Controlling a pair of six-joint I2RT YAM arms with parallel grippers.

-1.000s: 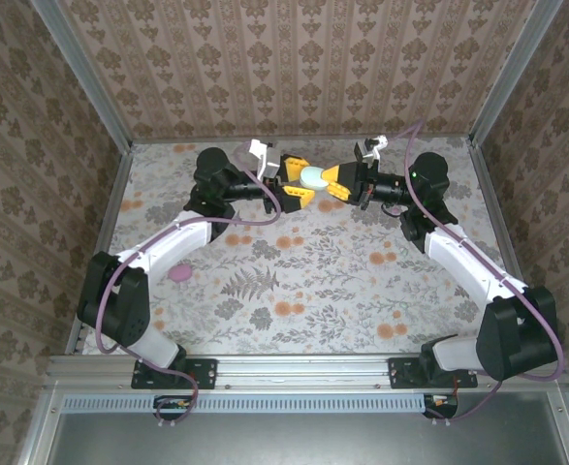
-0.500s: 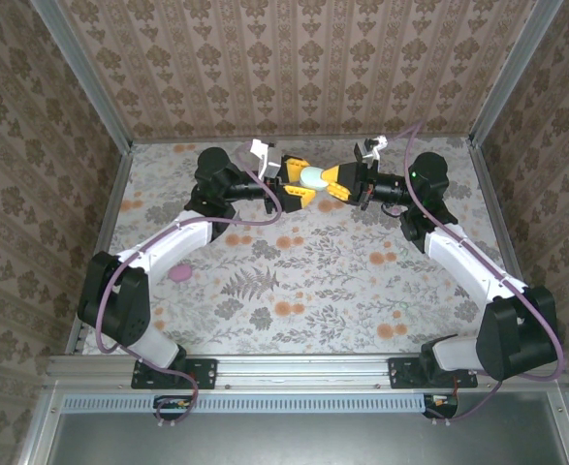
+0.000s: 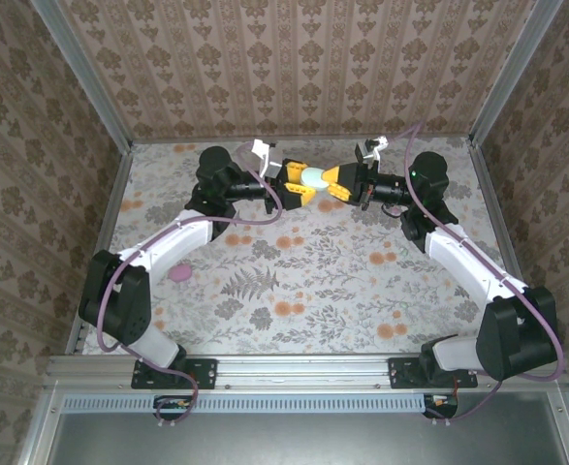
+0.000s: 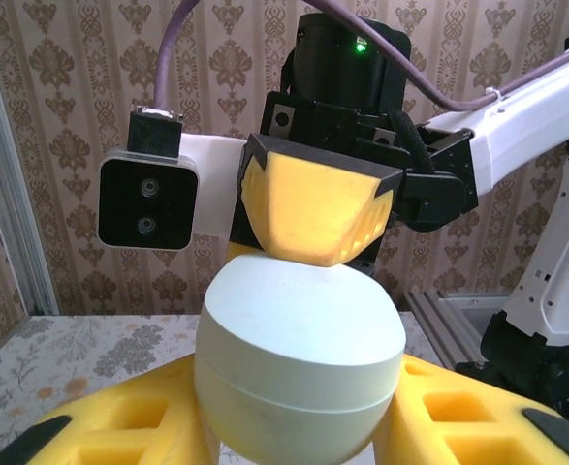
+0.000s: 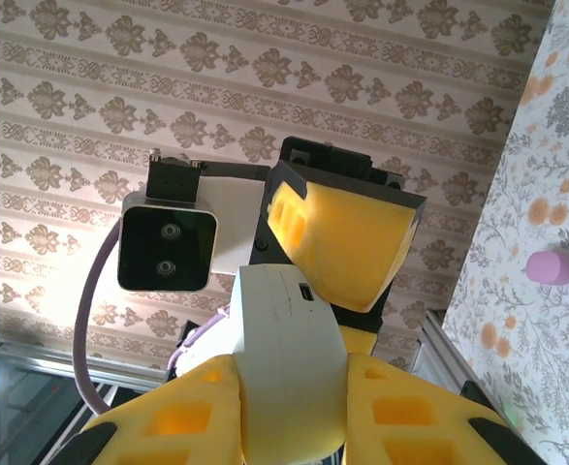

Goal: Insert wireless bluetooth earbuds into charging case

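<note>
Raised above the floral table point(image 3: 313, 291) at its far end, the pale, rounded plastic charging case point(image 3: 314, 178) sits clamped between left gripper point(image 3: 299, 184) and right gripper point(image 3: 331, 182), both closed on it; it looks light, rigid, probably slippery, best pinched across its flatter sides.

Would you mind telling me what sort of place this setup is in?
Probably a staged robot test booth rather than a real room: damask wallpaper panels held in aluminium framing around a floral tabletop.
</note>
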